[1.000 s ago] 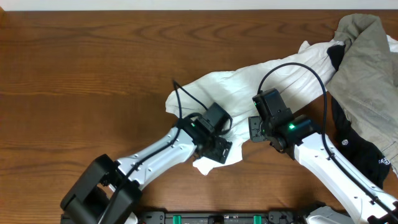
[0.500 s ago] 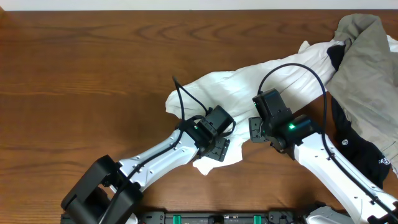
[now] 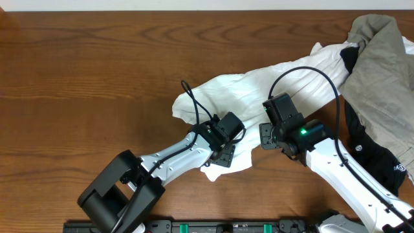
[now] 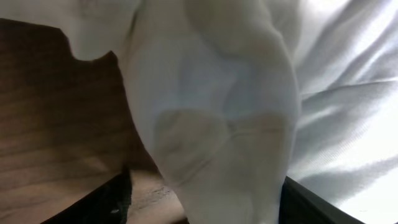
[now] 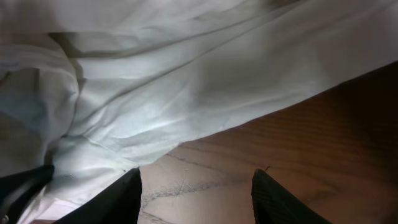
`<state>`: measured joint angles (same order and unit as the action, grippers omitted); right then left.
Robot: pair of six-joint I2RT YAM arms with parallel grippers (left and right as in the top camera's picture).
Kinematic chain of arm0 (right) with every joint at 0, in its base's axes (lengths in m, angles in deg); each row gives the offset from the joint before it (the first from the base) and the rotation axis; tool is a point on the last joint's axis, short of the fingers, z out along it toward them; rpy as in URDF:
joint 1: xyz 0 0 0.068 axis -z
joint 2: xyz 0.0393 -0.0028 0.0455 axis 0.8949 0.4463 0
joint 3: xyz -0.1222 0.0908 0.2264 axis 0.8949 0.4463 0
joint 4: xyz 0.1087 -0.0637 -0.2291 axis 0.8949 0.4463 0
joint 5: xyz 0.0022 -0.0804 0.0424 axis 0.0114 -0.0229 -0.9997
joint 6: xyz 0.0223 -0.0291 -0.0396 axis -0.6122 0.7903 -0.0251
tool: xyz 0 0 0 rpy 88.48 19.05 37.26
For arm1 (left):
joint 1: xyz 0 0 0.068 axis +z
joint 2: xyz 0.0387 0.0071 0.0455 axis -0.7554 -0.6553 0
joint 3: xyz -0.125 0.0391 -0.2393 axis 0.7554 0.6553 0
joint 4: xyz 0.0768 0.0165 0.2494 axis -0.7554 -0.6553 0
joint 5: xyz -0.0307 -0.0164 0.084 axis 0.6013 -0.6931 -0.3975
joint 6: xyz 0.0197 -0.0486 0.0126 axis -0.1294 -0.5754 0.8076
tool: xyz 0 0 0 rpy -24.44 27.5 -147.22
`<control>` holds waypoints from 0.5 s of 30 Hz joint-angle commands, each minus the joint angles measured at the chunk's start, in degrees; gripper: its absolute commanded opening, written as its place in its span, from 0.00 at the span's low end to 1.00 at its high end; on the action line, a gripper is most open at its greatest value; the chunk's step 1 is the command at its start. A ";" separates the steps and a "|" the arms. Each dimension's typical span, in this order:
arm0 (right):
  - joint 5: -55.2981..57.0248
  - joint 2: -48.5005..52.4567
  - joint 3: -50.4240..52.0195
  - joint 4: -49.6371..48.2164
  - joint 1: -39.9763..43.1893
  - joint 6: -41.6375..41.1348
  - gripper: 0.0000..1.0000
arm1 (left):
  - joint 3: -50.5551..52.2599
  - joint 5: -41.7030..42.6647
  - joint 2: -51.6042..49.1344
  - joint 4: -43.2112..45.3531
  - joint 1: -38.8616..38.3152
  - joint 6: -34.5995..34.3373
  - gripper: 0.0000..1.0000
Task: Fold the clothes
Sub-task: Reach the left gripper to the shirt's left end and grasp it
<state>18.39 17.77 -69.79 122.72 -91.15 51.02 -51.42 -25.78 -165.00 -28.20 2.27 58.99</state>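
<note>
White T-shirt bunch between fingers of left gripper, perhaps against both.

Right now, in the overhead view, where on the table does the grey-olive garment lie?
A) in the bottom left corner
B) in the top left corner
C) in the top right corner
C: the grey-olive garment lies bunched at the top right of the table, just right of the white T-shirt.
</note>
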 commanded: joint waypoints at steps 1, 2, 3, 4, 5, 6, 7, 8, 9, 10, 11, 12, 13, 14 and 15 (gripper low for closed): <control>0.35 -0.31 -0.55 0.09 0.28 -0.76 0.55 | 0.87 -0.50 -1.36 -0.22 0.09 -1.29 0.70; 0.37 -0.31 -0.55 0.09 0.28 -0.76 0.55 | 0.85 -0.48 -0.94 -0.22 0.09 -1.29 0.70; 0.37 -0.31 -0.55 0.07 0.28 -0.76 0.55 | 0.85 -0.50 -0.48 -0.24 0.09 -1.27 0.69; 0.37 -0.31 -0.55 0.07 0.28 -0.76 0.55 | 0.85 -0.50 0.24 -0.35 0.09 -1.27 0.69; 0.37 -0.31 -0.55 0.07 0.28 -0.76 0.55 | 0.79 -0.50 1.03 -0.52 0.09 -1.27 0.69; 0.37 -0.31 -0.55 0.07 0.28 -0.76 0.55 | 0.68 -0.50 2.01 -0.70 0.09 -1.27 0.69; 0.37 -0.31 -0.55 0.07 0.28 -0.76 0.55 | 0.61 -0.50 3.28 -0.90 0.09 -1.27 0.69; 0.37 -0.31 -0.55 0.04 0.28 -0.76 0.55 | 0.59 -0.50 4.72 -0.87 0.09 -1.27 0.68; 0.37 -0.31 -0.55 0.02 0.28 -0.76 0.55 | 0.59 -0.50 5.97 -0.83 0.09 -1.29 0.69; 0.37 -0.31 -0.55 0.00 0.28 -0.76 0.55 | 0.59 -0.52 7.13 -0.66 0.09 -1.29 0.68; 0.37 -0.31 -0.55 -0.02 0.28 -0.76 0.55 | 0.59 -0.50 8.26 -0.37 0.09 -1.29 0.66; 0.37 -0.31 -0.55 -0.02 0.28 -0.76 0.55 | 0.59 -0.50 9.14 -0.13 0.09 -1.29 0.64; 0.37 -0.31 -0.55 -0.02 0.28 -0.76 0.55 | 0.59 -0.50 9.57 0.07 0.09 -1.31 0.62; 0.39 -0.31 -0.55 -0.02 0.28 -0.76 0.55 | 0.59 -0.48 9.73 0.22 0.09 -1.31 0.62; 0.37 -0.31 -0.55 -0.02 0.28 -0.76 0.55 | 0.61 -0.50 9.68 0.20 0.09 -1.31 0.62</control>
<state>18.36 17.77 -69.79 122.72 -91.15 51.00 -51.10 -25.76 -155.84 -28.03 2.29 58.18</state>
